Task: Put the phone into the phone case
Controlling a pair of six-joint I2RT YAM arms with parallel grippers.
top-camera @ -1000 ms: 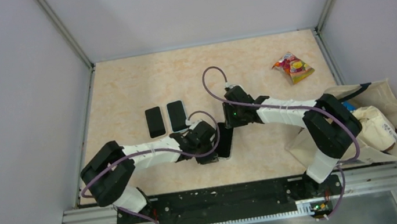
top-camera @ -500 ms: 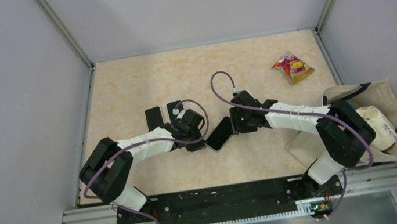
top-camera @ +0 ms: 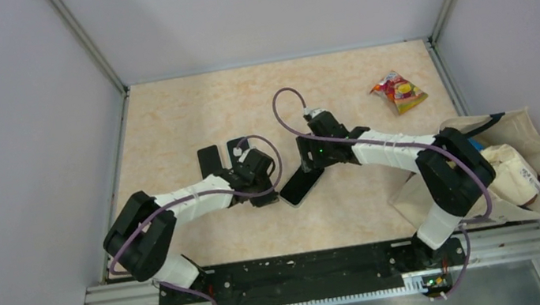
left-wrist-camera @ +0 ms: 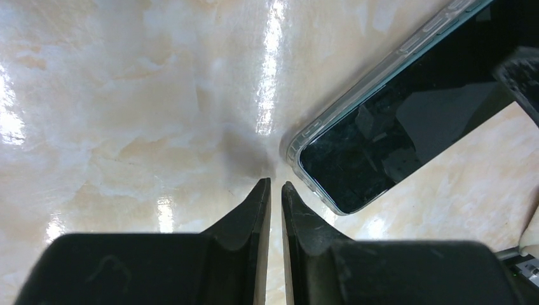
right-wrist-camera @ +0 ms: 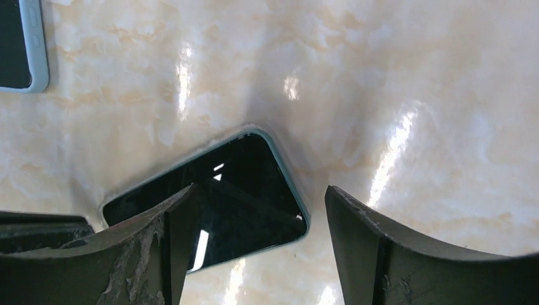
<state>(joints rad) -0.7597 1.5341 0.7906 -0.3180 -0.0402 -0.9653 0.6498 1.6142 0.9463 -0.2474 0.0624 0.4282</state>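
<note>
A black phone in a clear, teal-edged case (top-camera: 299, 186) lies face up and slantwise on the table between my two grippers. My left gripper (top-camera: 272, 193) is shut and empty, its tips (left-wrist-camera: 275, 184) on the table just beside the near corner of the cased phone (left-wrist-camera: 407, 114). My right gripper (top-camera: 312, 160) is open and empty, hovering over the phone's far end. In the right wrist view the phone (right-wrist-camera: 254, 171) shows between the spread fingers (right-wrist-camera: 356, 229), and the gripper (right-wrist-camera: 260, 189) touches nothing.
Two more dark phones (top-camera: 209, 161) (top-camera: 236, 146) lie side by side behind the left gripper; one shows in the right wrist view (right-wrist-camera: 19, 44). A snack packet (top-camera: 398, 91) lies at the far right. A beige tote bag (top-camera: 527, 164) fills the right edge.
The cased phone has turned from near-upright to slantwise. The left gripper has moved away from it toward the far left. The right gripper is about where it was, open wider.
</note>
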